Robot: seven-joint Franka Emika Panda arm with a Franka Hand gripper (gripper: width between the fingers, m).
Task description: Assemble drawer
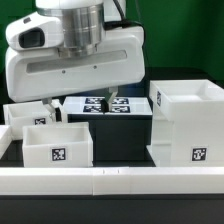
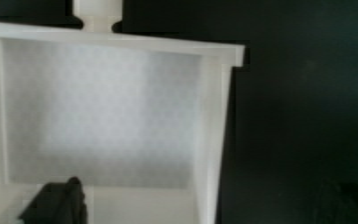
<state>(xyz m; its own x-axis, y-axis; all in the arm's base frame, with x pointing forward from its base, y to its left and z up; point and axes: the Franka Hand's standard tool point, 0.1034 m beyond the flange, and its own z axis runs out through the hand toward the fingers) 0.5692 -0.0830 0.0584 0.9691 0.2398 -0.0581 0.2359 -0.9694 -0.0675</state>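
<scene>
Wrist view, unlike the exterior view, shows the tray's knob (image 2: 96, 14).

Housing (image 1: 185, 120) and front tray (image 1: 57, 145): white, each with a black-and-white square tag. Rear tray (image 1: 25, 112) white too. Counter (image 1: 125, 150) black. Marker board (image 1: 100, 104) white, black tags. Rail (image 1: 110, 180) white. Arm (image 1: 75, 60) white. Backdrop (image 1: 195, 40) dark green.

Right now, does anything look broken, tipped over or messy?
Nothing stands out. The front tray, the tray behind it and the tall box all sit upright, with no cracks or spills showing.
</scene>
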